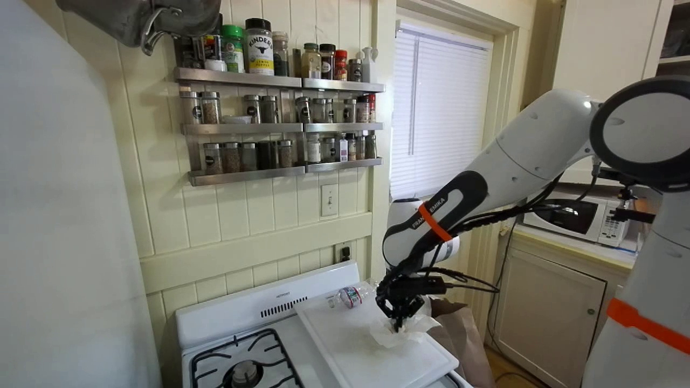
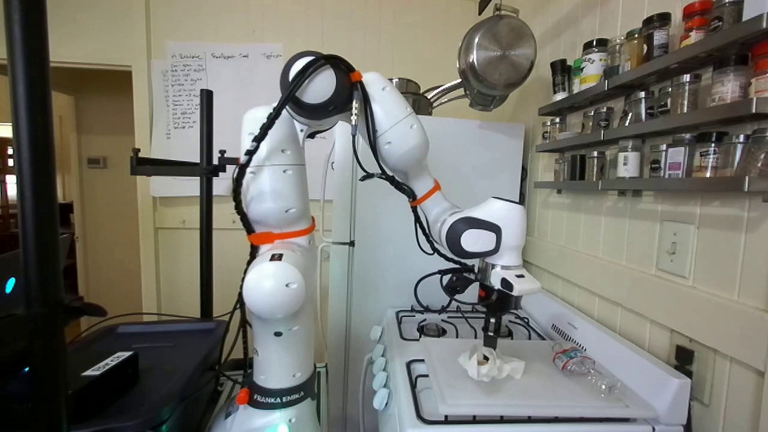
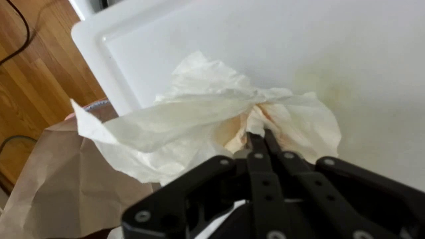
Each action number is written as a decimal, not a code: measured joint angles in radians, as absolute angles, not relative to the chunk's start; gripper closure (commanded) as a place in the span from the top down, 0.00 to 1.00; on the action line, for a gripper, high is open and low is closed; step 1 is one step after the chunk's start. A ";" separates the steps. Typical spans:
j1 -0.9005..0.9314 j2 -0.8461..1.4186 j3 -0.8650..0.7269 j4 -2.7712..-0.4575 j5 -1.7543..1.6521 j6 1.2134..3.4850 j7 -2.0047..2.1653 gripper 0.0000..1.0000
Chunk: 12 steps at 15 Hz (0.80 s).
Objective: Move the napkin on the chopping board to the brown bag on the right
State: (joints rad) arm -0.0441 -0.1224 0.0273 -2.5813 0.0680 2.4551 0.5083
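Note:
The napkin is a crumpled white wad, seen in both exterior views [image 1: 420, 326] [image 2: 501, 367] and in the wrist view [image 3: 186, 119], with orange-brown stains at its middle. My gripper [image 3: 260, 132] points down and its fingers are nearly together, with a fold of napkin pinched at the tips. It also shows in both exterior views [image 1: 398, 326] [image 2: 490, 343]. The napkin is at the pale chopping board [image 1: 345, 339] [image 2: 456, 393] [image 3: 265, 39]; it still touches the board. The brown bag [image 1: 466, 339] [image 3: 79, 179] stands beside the board's edge, below it; its opening is mostly hidden.
A clear plastic bottle [image 1: 353, 296] [image 2: 573, 361] lies on the board near the stove's back panel [image 2: 636, 360]. Black burner grates [image 1: 242, 372] lie beside the board. Spice shelves [image 1: 242, 128] hang on the wall. A white refrigerator [image 2: 444, 228] stands beyond the stove.

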 measured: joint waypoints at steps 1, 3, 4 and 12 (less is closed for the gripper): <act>-0.053 -0.130 0.021 -2.573 0.057 2.479 0.522 0.01; -0.078 -0.136 0.013 -2.554 0.022 2.540 0.567 0.01; -0.093 -0.134 0.011 -2.542 -0.005 2.571 0.598 0.01; -0.156 -0.088 -0.005 -2.476 -0.115 2.653 0.764 0.01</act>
